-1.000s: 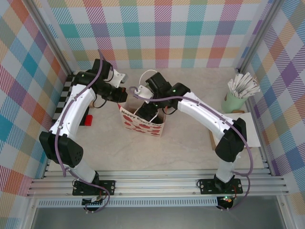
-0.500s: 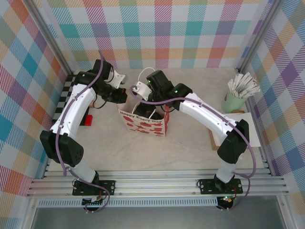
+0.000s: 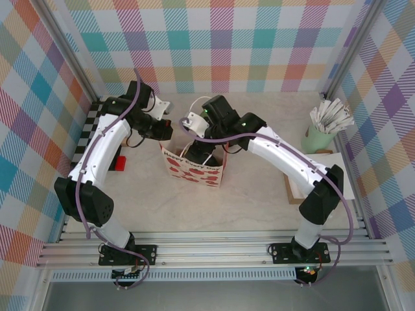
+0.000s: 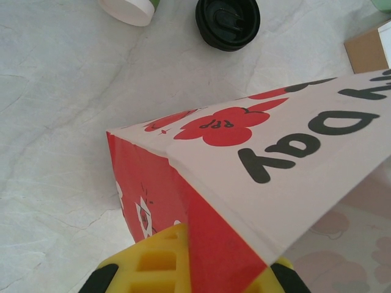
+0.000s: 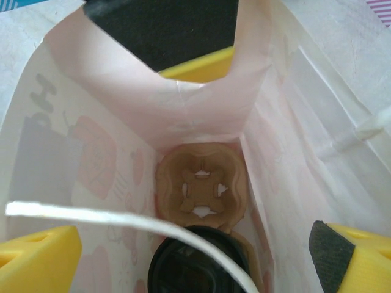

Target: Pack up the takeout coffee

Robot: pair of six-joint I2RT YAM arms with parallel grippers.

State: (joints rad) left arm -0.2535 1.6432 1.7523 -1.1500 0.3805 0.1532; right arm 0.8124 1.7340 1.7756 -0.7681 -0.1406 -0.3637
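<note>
The takeout coffee (image 5: 183, 268) stands inside the white gift bag (image 3: 198, 170); I see its round black lid in the near slot of a brown cup carrier (image 5: 201, 186) on the bag's floor. My right gripper (image 5: 194, 235) hangs open over the bag's mouth, above the lid and holding nothing. Its yellow fingers (image 5: 36, 259) sit wide apart, and a white handle cord (image 5: 110, 218) crosses between them. My left gripper (image 4: 214, 265) is shut on the bag's red side rim (image 4: 220, 244). From above, that gripper (image 3: 167, 129) sits at the bag's left top edge.
A loose black lid (image 4: 227, 21) and a white-rimmed cup (image 4: 127, 9) lie on the table beyond the bag. A green cup of white packets (image 3: 327, 126) stands at the right wall, with a white sheet on brown board (image 3: 337, 178) near it. A red block (image 3: 120, 163) lies left.
My right arm has drawn up and back a little from the bag's mouth, still open. The bag has shifted slightly. The left arm keeps its grip in place.
</note>
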